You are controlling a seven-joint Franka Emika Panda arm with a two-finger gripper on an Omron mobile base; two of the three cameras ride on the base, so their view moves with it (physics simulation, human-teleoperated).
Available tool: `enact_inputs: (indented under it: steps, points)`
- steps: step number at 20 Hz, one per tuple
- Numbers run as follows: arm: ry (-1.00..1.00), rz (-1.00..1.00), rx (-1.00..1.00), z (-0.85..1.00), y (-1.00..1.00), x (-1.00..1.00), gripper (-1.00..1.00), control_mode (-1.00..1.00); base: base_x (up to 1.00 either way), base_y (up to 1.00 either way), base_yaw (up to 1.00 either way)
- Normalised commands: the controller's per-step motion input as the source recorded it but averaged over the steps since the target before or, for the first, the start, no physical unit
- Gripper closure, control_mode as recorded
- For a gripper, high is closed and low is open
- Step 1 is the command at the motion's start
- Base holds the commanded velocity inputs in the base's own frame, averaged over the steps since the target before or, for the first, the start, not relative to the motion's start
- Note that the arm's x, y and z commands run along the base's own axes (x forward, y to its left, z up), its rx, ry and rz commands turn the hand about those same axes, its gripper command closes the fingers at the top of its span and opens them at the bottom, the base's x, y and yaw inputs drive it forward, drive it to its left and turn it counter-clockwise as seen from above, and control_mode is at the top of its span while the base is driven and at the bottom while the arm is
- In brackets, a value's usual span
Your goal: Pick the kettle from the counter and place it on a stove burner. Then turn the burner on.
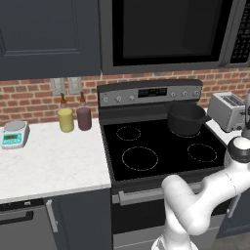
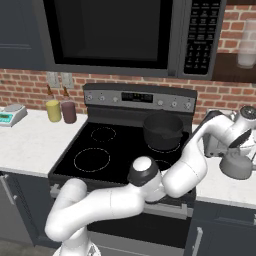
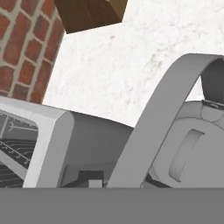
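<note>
Grey kettle [image 2: 236, 167] sitting near tabletop [image 2: 227, 187] right edge | claw [image 2: 243, 141] pinching its handle | risk: kettle swinging, clipping toaster [image 2: 216, 134] while lifting

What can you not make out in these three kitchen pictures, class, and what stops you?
- Small grey metal kettle, right base view: its handle top is hidden behind the white arm.
- Hand view: the fingers are mostly hidden by the grey band across the bottom.
- Silver toaster, left base view: its right side is covered by the arm.
- Stove knobs: markings too small.
</note>
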Motion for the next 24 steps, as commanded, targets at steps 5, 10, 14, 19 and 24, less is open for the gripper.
enact_inputs:
  steps: [5, 10, 14, 19, 24]
  points:
    - [-0.06, 0.0, 0.0, 0.0, -0.12, -0.23, 1.0, -1.0, 0.0, 0.0, 0.0]
    - [-0.25, 0.0, 0.01, 0.17, -0.01, -0.42, 1.0, -1.0, 0.0, 0.0, 0.0]
    - [-0.36, -0.01, 0.07, 0.35, 0.08, -0.52, 1.0, -1.0, 0.0, 0.0, 0.0]
    - [-0.35, -0.01, 0.06, 0.32, 0.57, -0.6, 1.0, -1.0, 0.0, 0.0, 0.0]
    - [-0.07, 0.0, 0.01, 0.28, 0.98, -0.77, 1.0, -1.0, 0.0, 0.0, 0.0]
